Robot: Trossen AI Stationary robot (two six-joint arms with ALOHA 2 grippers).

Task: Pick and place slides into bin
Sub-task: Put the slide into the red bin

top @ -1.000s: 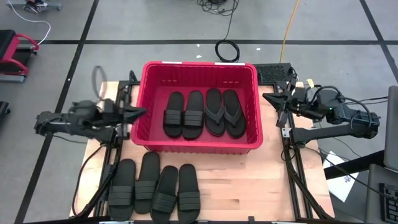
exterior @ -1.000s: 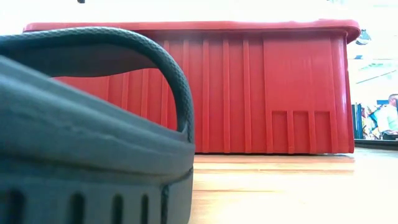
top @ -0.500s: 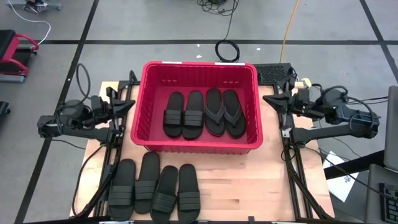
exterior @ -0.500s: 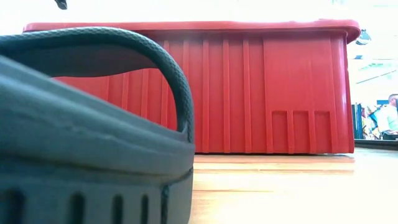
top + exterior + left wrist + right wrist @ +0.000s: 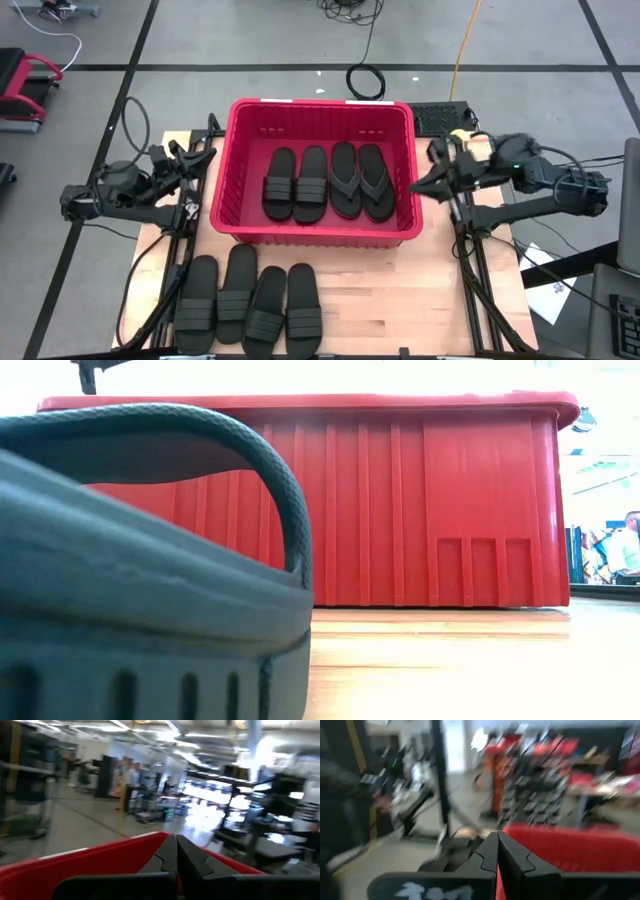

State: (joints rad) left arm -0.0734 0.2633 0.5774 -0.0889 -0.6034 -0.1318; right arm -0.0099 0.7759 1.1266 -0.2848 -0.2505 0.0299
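1. The left end effector (image 5: 203,155) is clenched on nothing and sits just outside the left wall of the red bin (image 5: 225,190). The right end effector (image 5: 420,188) is also clenched and empty, close to the bin's right rim.
2. Four slides (image 5: 325,182) lie inside the bin: a ribbed-band pair beside a thong pair. Four more band slides (image 5: 248,297) lie in a row on the surface (image 5: 400,300), in front of the bin.
3. Risk: both end effectors are beside the bin walls, so a swing toward the front row could clip the rim and shove the bin. A clenched tip that reaches a strap without opening would only push the slide.
4. The high view alone gives the count and layout. The low view shows one slide's strap (image 5: 270,470) close up against the bin wall. The left wrist view shows closed fingers (image 5: 175,857) above the red rim.
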